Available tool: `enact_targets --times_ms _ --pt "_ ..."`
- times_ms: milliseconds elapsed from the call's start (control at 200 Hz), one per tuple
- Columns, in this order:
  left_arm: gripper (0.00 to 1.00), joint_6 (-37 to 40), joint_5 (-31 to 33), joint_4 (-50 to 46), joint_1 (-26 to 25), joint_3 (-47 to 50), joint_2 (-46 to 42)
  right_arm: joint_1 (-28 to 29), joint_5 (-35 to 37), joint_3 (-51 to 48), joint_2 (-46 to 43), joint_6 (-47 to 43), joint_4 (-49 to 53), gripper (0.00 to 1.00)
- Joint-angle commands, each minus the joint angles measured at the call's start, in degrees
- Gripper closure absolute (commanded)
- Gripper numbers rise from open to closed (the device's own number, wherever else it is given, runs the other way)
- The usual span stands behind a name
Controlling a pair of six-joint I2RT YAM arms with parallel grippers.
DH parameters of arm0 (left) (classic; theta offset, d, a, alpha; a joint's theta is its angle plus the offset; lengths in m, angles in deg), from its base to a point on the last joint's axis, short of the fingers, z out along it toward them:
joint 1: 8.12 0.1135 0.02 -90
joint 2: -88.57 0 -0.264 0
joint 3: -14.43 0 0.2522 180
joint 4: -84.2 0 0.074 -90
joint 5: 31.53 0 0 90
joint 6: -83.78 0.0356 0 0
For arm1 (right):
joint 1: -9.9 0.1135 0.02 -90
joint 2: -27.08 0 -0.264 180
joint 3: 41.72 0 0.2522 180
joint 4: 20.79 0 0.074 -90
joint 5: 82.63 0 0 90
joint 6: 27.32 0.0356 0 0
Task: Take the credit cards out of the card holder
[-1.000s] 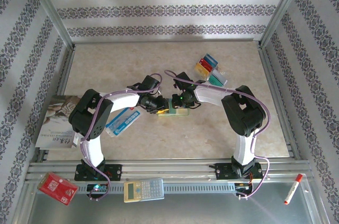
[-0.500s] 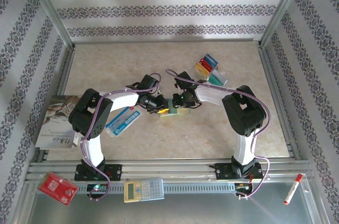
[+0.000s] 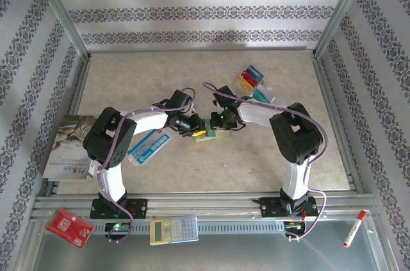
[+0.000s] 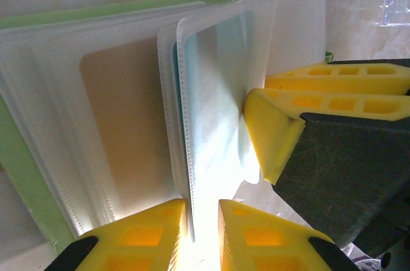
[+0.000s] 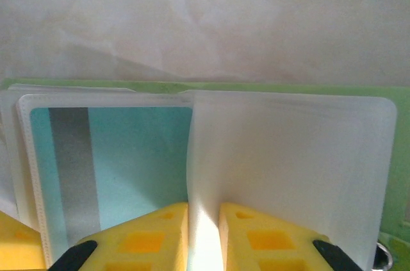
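The lime-green card holder [image 3: 216,135] lies open on the table between the two arms. My left gripper [image 3: 196,130] comes at it from the left and my right gripper [image 3: 215,122] from the right. In the left wrist view my left gripper [image 4: 202,205] is shut on the edge of a clear sleeve of the card holder [image 4: 25,175], and the right gripper's yellow fingers [image 4: 278,123] pinch a neighbouring leaf. My right gripper [image 5: 204,208] is shut on an upright clear sleeve. A teal card [image 5: 128,156] with a grey stripe sits in the sleeve to its left. A clear box of coloured cards [image 3: 253,84] lies at the back right.
A blue-and-white flat packet [image 3: 148,147] lies under the left arm, with a booklet [image 3: 66,147] at the table's left edge. On the front rail are a red board [image 3: 70,227], a calculator [image 3: 174,229] and a red marker [image 3: 354,228].
Both grippers have closed a little on the holder's sleeves. The arms and the holder have barely shifted.
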Motion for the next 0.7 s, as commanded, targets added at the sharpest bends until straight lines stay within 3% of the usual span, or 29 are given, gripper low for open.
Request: enact_targets --times_ms 0,495,694 --pt "0.79 1.4 1.8 -1.1 -0.4 -1.4 -1.3 0.1 1.2 -2.5 2.5 0.5 2.3 0.79" --pt "0.75 1.7 4.8 -3.6 -0.3 -3.0 -1.6 0.1 1.5 -2.3 2.6 0.2 2.3 0.79" --pt "0.81 1.2 3.4 -1.7 -0.4 -3.2 -0.6 0.1 1.4 -2.3 2.8 0.2 2.3 0.8"
